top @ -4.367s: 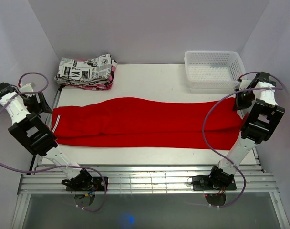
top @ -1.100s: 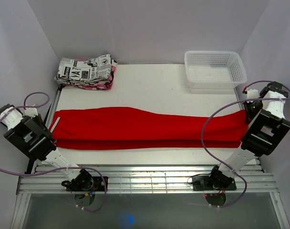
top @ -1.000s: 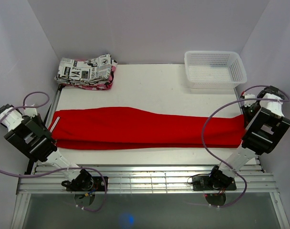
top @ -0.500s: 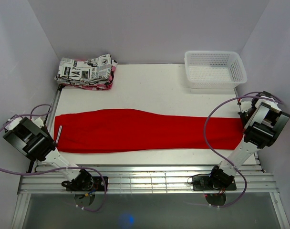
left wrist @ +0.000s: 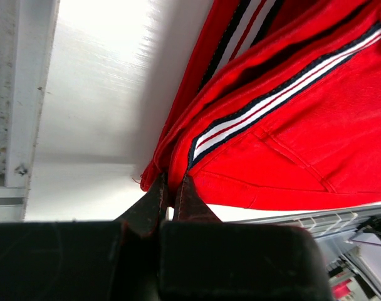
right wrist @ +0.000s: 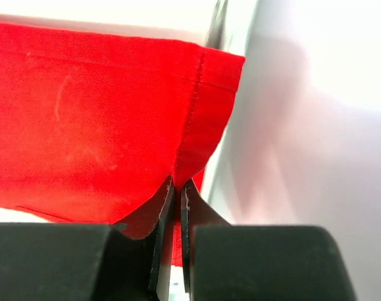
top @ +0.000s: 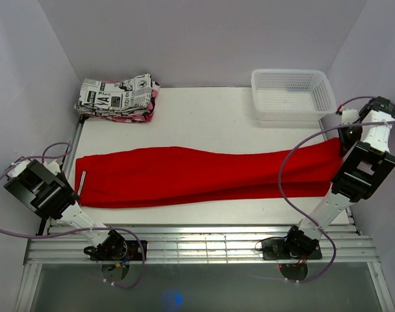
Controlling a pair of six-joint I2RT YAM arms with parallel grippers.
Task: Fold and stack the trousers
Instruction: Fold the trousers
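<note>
The red trousers [top: 204, 174] lie stretched out in one long band across the white table [top: 210, 110], folded along their length. I take my bearings from the white mesh basket [top: 292, 94], which sits in the table's far right corner. The leg end of the trousers comes up just on the near side of that basket, under its right-hand corner, close to it but not touching. From there the band runs away to the left and a little nearer the arms, and the waist end finishes at the table's left edge, well apart from the basket.

The right hand [right wrist: 177, 188] is at the leg end beside the basket. Its two fingers are pressed almost together, with a pinch of red cloth caught between the tips, just below the stitched hem [right wrist: 193, 106]. The cloth hangs in a small fold from that grip.

The left hand [left wrist: 170, 188] is at the far end of the band from the basket. Its fingers are likewise closed to a thin slit on the bottom corner of the waist. The striped waistband [left wrist: 266, 106], in white, dark and red, runs up and away from the pinched spot, and another layer of red lies behind it.

A folded garment in black-and-white newspaper print [top: 116, 97] sits in the other far corner, level with the basket and well to its left, clear of the trousers.
</note>
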